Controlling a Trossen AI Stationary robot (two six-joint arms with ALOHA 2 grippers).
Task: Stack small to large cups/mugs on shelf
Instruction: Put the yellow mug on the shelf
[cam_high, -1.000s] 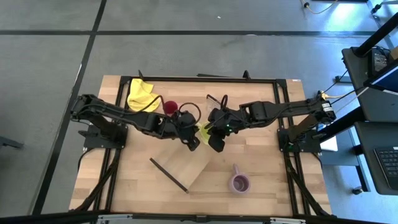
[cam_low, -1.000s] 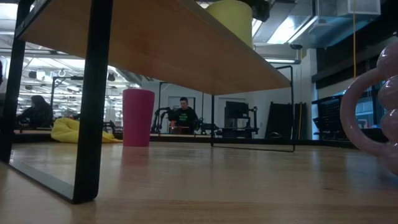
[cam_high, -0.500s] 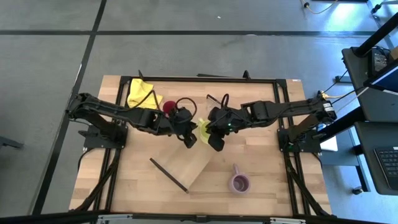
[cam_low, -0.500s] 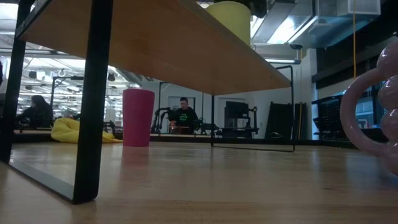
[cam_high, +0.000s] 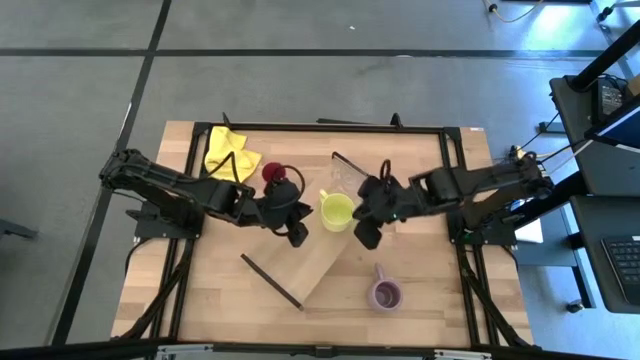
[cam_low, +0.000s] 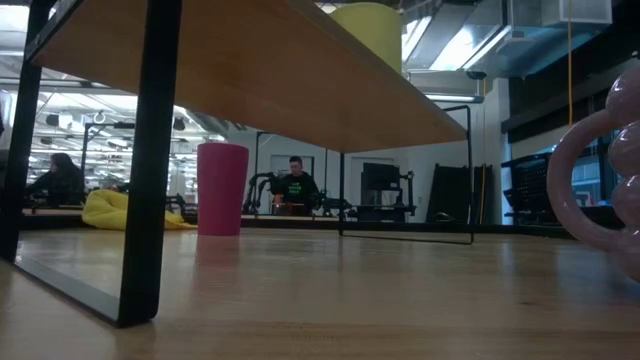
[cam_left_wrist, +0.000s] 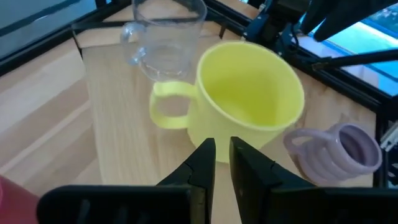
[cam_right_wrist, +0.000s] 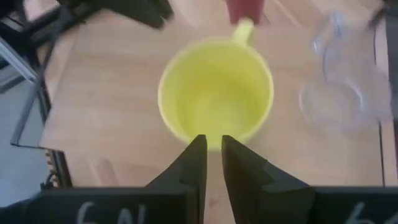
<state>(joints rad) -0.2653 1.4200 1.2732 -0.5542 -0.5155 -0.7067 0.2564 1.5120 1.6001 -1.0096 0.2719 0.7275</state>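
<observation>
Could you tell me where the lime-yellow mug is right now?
In the high view, the lime-yellow mug stands upright on the shelf, between both grippers, beside a clear glass mug.

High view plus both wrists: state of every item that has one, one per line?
lime-yellow mug: upright on the shelf, empty, free of both claws.
clear glass mug: upright on the shelf, empty.
lilac mug: upright on the tabletop, off the shelf.
dark red tumbler: upright on the tabletop, off the shelf.
shelf: standing on the tabletop.
left claw: holds nothing, fingers nearly together.
right claw: holds nothing, fingers nearly together.
</observation>
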